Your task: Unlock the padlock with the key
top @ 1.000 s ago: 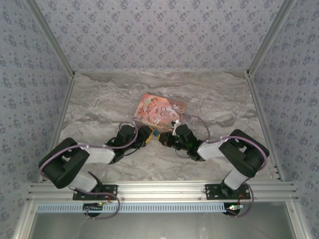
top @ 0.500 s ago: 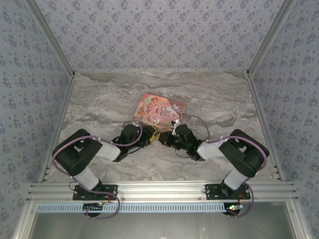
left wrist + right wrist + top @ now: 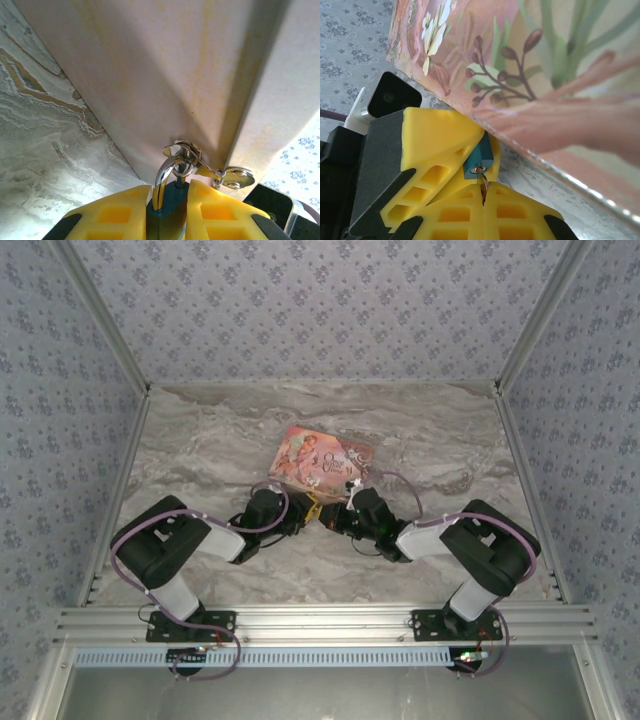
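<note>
The small teal padlock [image 3: 170,215] sits between the yellow fingers of my left gripper [image 3: 170,194], which is shut on its body. Its silver shackle [image 3: 161,181] passes through a metal loop on the side of the pink tin [image 3: 175,75]. In the right wrist view the padlock [image 3: 481,152] shows its keyhole end, held by the left gripper's fingers [image 3: 437,137]. My right gripper [image 3: 483,194] is shut on the thin key [image 3: 483,187], whose tip sits at the keyhole. From above, both grippers meet just in front of the tin [image 3: 320,458], left gripper [image 3: 303,512] facing right gripper [image 3: 336,518].
The pink illustrated tin lies on the marble table [image 3: 200,440], close behind both grippers. A metal clasp [image 3: 235,177] hangs on its side beside the shackle. Patterned walls enclose the table on three sides, to the left, right and back.
My left arm has swung in towards the centre, and its gripper has narrowed onto the padlock. The right arm and the key have stayed in place.
</note>
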You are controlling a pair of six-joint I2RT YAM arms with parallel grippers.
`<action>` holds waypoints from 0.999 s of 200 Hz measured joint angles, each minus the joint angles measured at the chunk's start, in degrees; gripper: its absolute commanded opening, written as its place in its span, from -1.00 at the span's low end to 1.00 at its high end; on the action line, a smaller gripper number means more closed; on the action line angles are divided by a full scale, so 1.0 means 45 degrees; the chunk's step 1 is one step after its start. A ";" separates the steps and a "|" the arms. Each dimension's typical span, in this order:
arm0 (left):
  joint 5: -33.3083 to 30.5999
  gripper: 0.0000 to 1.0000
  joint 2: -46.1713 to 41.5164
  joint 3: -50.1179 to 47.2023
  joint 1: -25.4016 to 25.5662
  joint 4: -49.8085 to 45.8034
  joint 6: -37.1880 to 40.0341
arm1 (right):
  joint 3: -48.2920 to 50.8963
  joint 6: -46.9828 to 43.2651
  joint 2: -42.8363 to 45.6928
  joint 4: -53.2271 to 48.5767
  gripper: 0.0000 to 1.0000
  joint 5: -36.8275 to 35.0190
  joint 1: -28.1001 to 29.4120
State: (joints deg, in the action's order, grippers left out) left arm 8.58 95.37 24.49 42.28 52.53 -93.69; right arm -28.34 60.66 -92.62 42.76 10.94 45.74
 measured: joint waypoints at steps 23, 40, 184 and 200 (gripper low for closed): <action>0.0000 -0.91 -0.0083 0.0068 0.0058 -0.0015 0.0019 | 0.0005 -0.0146 0.0175 -0.0282 -0.38 0.0083 -0.0058; -0.0010 -0.99 -0.0228 0.0107 0.0063 -0.0223 0.0039 | 0.0015 -0.0471 0.0481 -0.0573 -0.21 0.0146 -0.0058; -0.0107 -1.00 -0.1088 0.0214 0.0058 -0.1865 0.0481 | 0.0321 -0.9510 0.8631 -0.6980 0.68 -0.1525 0.0010; -0.0141 -1.00 -0.1331 0.0219 0.0058 -0.2215 0.0534 | 0.0272 -1.1108 0.9160 -0.7198 0.89 -0.1617 0.0257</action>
State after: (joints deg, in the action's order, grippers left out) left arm 7.94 89.38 25.47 42.54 42.57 -91.29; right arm -27.11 10.68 -51.40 10.37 3.66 46.89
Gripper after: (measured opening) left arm 0.106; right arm 0.900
